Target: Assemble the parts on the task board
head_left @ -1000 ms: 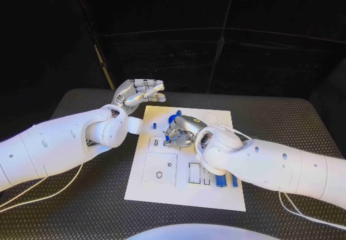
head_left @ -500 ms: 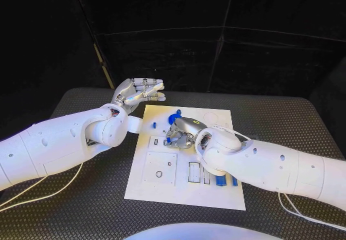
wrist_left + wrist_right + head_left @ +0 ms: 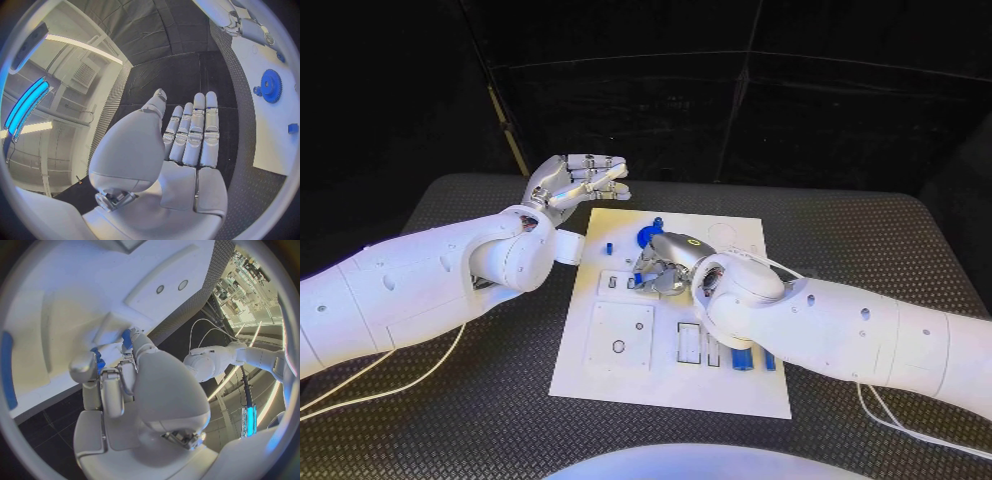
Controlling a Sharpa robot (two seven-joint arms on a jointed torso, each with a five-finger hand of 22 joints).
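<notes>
The white task board (image 3: 625, 375) lies in the middle of the black table. My right hand (image 3: 668, 262) is low over the board's upper middle, and its fingers pinch a small blue part (image 3: 97, 360) against the board (image 3: 75, 295). A blue gear (image 3: 646, 237) stands just beyond that hand, also seen as the gear (image 3: 270, 86). A small blue piece (image 3: 607, 249) sits to the gear's left. My left hand (image 3: 574, 183) hovers off the board's far left corner, fingers straight and apart, holding nothing; the left wrist view shows its bare palm (image 3: 187, 150).
Slim blue parts (image 3: 740, 358) lie in slots near the board's right edge, beside my right forearm. Rectangular recesses (image 3: 620, 338) and small holes mark the board's left half. The ribbed black table (image 3: 473, 400) surrounds the board on all sides.
My right hand has shifted very slightly on the board with the blue part still pinched. My left hand has barely moved.
</notes>
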